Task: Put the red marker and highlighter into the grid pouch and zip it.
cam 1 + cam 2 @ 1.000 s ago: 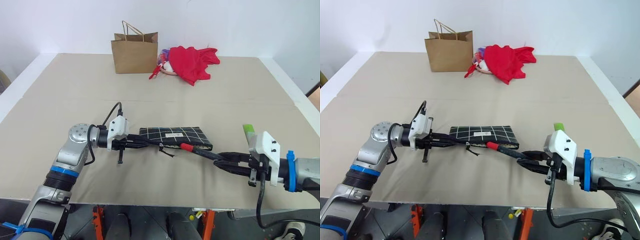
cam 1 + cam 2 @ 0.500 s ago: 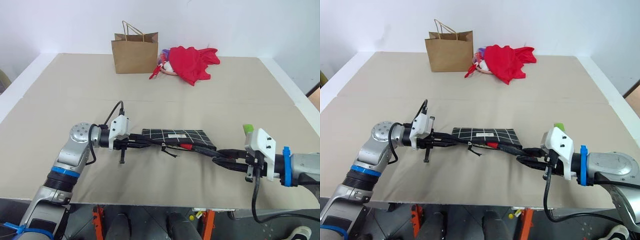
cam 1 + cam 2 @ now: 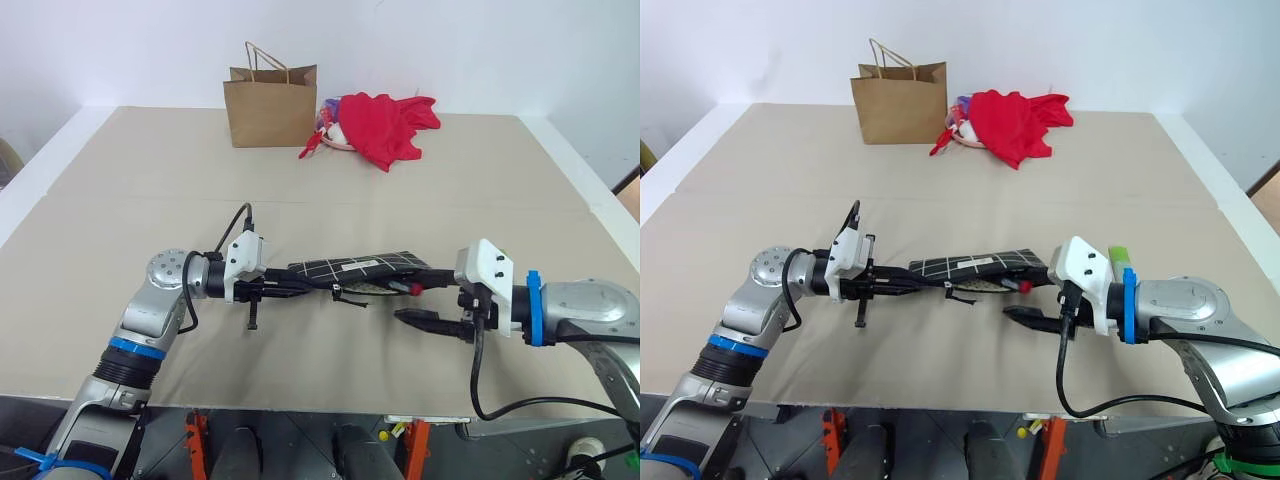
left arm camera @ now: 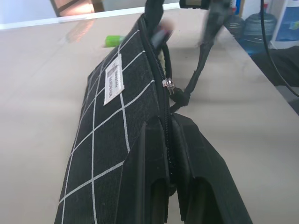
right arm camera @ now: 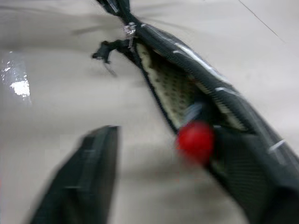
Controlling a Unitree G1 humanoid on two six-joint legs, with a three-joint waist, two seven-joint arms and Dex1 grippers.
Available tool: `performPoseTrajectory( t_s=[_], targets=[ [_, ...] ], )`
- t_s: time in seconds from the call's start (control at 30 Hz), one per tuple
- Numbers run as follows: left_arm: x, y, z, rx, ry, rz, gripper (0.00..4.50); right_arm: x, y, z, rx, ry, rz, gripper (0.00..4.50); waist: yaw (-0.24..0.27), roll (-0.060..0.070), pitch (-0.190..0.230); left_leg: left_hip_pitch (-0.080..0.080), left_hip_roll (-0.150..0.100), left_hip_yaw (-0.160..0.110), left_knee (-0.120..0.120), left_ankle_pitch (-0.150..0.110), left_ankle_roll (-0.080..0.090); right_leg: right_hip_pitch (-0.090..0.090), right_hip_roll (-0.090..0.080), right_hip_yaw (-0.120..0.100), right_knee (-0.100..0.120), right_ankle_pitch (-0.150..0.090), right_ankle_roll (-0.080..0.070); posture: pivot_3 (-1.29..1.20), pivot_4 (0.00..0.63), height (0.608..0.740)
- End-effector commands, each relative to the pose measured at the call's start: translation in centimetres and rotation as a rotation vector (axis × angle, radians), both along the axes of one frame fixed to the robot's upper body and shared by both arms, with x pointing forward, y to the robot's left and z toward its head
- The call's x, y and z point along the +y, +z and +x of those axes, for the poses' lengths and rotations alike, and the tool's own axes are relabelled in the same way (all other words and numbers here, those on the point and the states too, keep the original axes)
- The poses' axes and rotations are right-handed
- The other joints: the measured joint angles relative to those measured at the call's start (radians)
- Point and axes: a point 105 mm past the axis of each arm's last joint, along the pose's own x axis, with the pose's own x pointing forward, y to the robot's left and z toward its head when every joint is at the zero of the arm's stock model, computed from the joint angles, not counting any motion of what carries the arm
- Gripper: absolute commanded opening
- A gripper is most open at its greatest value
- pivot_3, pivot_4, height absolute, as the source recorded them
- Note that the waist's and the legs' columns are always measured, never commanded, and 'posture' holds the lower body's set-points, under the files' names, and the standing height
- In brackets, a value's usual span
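Pincer on my left arm (image 3: 300,288) is clamped shut on the left end of the grid pouch (image 3: 355,268), fingers (image 4: 154,186) pinching the fabric either side of the zipper line and holding that end just off the worktop (image 3: 120,200). The pouch stretches rightward from it, mouth gaping along the near edge, with the dark zipper pull (image 3: 345,294) dangling close to the left pincer.

My right pincer (image 3: 425,302) stands with its fingers apart at the pouch's right end, one finger (image 3: 420,320) jutting out low on the near side, the other up by the pouch fabric. Between them, the red marker (image 3: 414,288) sits mostly inside the pouch; I see just its red tip poking from the open mouth, and nothing grips it.

I spot the highlighter (image 3: 1120,252) lying on the worktop just beyond the right wrist. Far back stand a brown paper bag (image 3: 270,103) and a red cloth bundle (image 3: 385,125) to its right.
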Motion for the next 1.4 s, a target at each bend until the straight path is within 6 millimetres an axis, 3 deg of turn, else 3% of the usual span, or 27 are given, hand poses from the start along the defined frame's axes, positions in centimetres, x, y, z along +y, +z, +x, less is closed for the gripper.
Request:
performPoseTrajectory(
  t_s=[0.03, 0.17, 0.27, 0.43, 0.6, 0.87, 1.0, 1.17, 1.27, 1.4],
  targets=[
    [-0.1, 1.1, -0.2, -0.029, -0.005, -0.025, 0.0, -0.8, 1.5, -0.5, -0.066, -0.007, 0.029, 4.45, 0.002, 0.0, 0.0, 0.0, 0.0, 0.0, 0.0, 0.0, 0.0, 0.0, 0.0, 0.0, 0.0, 0.0, 0.0, 0.0, 0.15, 0.74],
    [0.4, 1.0, 0.3, -0.008, 0.023, -0.02, 0.0, -3.4, 1.8, -1.3, -0.023, -0.11, 0.106, 4.45, 0.004, 0.0, 0.0, 0.0, 0.0, 0.0, 0.0, 0.0, 0.0, 0.0, 0.0, 0.0, 0.0, 0.0, 0.0, 0.0, 0.15, 0.74],
    [0.9, 0.6, 0.5, 0.012, 0.033, 0.0, 0.0, -6.1, 2.3, -1.2, 0.019, -0.285, 0.243, 4.45, 0.004, 0.0, 0.0, 0.001, 0.0, 0.0, 0.0, 0.0, 0.0, 0.001, 0.0, 0.0, 0.0, 0.0, 0.0, 0.0, 0.15, 0.74],
    [0.8, 0.4, 0.6, 0.011, 0.028, 0.016, 0.0, -10.9, 2.7, 0.4, -0.121, -0.66, 0.351, 4.45, 0.0, 0.0, 0.0, 0.006, 0.0, 0.0, 0.0, 0.0, 0.0, 0.007, 0.0, 0.0, 0.0, 0.001, 0.0, 0.0, 0.15, 0.74],
    [0.4, 0.5, 0.4, 0.009, 0.011, 0.012, 0.0, -14.9, 1.1, 1.5, -0.233, -1.006, 0.318, 4.45, -0.002, 0.0, 0.0, 0.008, 0.0, 0.0, 0.0, 0.0, 0.0, 0.008, 0.0, 0.0, 0.0, 0.001, -0.001, 0.0, 0.15, 0.74],
    [0.0, 0.2, 0.1, -0.009, -0.012, 0.025, 0.0, -15.0, -4.6, 1.7, -0.089, -1.145, 0.323, 4.45, -0.003, 0.001, -0.001, 0.008, 0.0, 0.0, -0.002, 0.0, 0.0, 0.008, 0.0, 0.0, 0.0, 0.0, -0.001, 0.0, 0.15, 0.74],
    [0.0, 0.2, 0.0, -0.014, -0.014, 0.03, 0.0, -14.9, -6.3, 2.1, -0.025, -1.157, 0.335, 4.45, -0.003, 0.001, 0.0, 0.007, -0.001, 0.0, -0.001, 0.0, 0.0, 0.008, -0.001, 0.0, 0.0, 0.0, -0.001, 0.0, 0.15, 0.74],
    [0.1, 0.2, -0.1, -0.019, -0.014, 0.035, 0.0, -16.4, -8.5, 2.7, 0.024, -1.254, 0.359, 4.45, -0.005, 0.0, -0.001, 0.009, -0.001, 0.0, -0.001, 0.001, 0.0, 0.01, 0.0, 0.0, 0.0, 0.001, -0.001, 0.0, 0.15, 0.74],
    [0.1, 0.2, -0.1, -0.023, -0.013, 0.036, 0.0, -16.4, -8.3, 3.2, -0.01, -1.237, 0.337, 3.65, -0.005, 0.0, -0.001, 0.01, -0.001, 0.0, 0.0, 0.001, 0.0, 0.011, -0.001, 0.0, 0.0, 0.001, -0.001, 0.0, 0.15, 0.74],
    [0.2, 0.3, 0.0, -0.027, -0.01, 0.038, 0.0, -16.3, -8.5, 3.6, -0.01, -1.227, 0.335, 1.76, -0.007, 0.0, -0.001, 0.01, -0.001, 0.0, 0.0, 0.001, 0.0, 0.011, 0.0, 0.0, 0.0, 0.001, -0.001, 0.0, 0.15, 0.74]
  ],
)
